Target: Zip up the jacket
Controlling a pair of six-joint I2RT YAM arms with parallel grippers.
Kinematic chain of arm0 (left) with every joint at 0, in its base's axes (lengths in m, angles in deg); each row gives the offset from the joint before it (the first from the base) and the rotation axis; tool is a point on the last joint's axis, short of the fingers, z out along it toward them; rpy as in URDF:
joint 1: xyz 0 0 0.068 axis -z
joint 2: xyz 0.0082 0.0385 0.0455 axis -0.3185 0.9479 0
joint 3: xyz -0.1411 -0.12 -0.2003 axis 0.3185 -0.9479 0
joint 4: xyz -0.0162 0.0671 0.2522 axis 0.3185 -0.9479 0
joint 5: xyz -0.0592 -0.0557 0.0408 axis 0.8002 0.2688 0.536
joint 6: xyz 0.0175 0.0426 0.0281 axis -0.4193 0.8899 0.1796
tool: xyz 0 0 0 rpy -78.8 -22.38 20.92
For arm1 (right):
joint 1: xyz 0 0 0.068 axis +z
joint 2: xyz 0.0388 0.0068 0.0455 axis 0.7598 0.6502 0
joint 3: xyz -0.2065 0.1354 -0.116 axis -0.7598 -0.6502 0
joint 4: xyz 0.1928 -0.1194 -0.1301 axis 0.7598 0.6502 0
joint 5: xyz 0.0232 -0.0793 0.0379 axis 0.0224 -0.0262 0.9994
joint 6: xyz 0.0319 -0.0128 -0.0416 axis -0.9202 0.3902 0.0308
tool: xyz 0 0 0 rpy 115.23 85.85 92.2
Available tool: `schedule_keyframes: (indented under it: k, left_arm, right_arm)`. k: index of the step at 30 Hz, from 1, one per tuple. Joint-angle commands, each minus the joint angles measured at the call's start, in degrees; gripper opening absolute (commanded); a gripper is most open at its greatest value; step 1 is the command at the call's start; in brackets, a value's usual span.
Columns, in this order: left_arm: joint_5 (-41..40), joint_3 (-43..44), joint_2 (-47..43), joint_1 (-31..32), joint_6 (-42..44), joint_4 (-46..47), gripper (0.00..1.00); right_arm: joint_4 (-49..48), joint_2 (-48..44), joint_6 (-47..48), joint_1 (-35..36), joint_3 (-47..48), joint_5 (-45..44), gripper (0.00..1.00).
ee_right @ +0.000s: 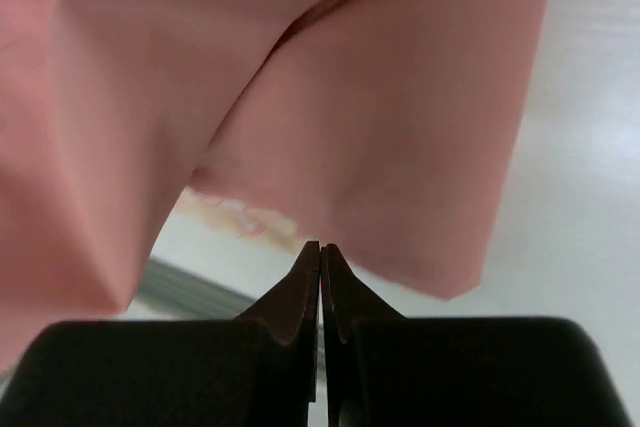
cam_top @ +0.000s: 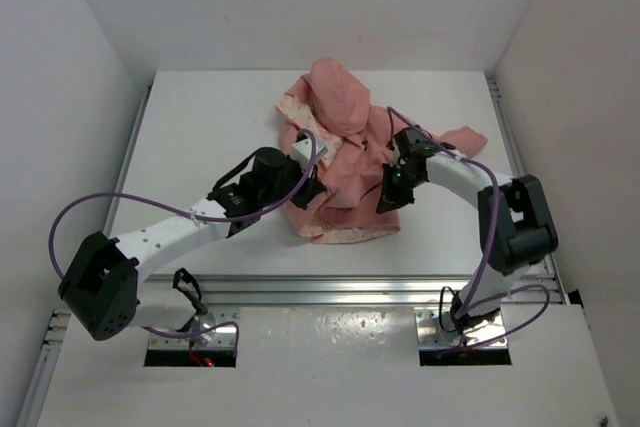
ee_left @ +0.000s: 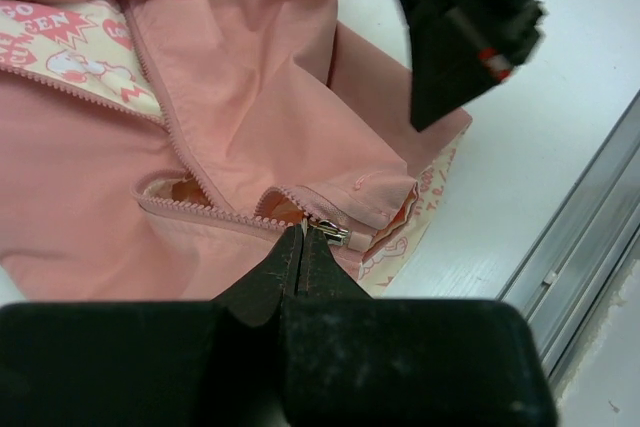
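The salmon-pink jacket lies crumpled on the middle of the white table, hood at the far end. In the left wrist view the jacket shows its open zipper teeth and printed cream lining. My left gripper is shut, its tips right against the silver zipper slider near the hem, apparently pinching its pull. It shows in the top view at the jacket's left side. My right gripper is shut and empty just above the jacket near its bottom edge; it also shows in the top view.
An aluminium rail runs along the table's near edge, also in the left wrist view. White walls enclose the table on three sides. A sleeve stretches to the right behind the right arm.
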Motion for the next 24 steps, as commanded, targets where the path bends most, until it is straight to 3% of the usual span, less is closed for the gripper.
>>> schedule_keyframes:
  k: [1,3,5,10,18,24]
  left_arm:
    - [2.1,-0.1,-0.6,-0.6,1.2,3.2,0.00]
    - [2.1,-0.1,-0.1,-0.6,2.3,3.8,0.00]
    - [2.1,-0.1,-0.1,-1.1,2.4,3.8,0.00]
    - [5.2,-1.4,0.5,-1.1,2.4,5.4,0.00]
    - [11.0,-3.2,4.6,-1.1,3.0,8.2,0.00]
    - [16.8,-2.6,9.2,-0.5,2.4,11.2,0.00]
  right_arm:
    - [5.6,7.4,3.6,3.7,6.8,-14.2,0.00]
    - [11.2,10.3,2.9,6.1,12.8,-21.5,0.00]
    - [14.2,14.8,2.1,5.8,17.0,-21.6,0.00]
    - [9.4,18.0,2.8,4.2,18.6,-23.3,0.00]
    - [8.8,34.0,3.5,-2.4,45.0,-20.6,0.00]
    - [4.7,40.8,5.7,-3.0,53.7,-17.9,0.00]
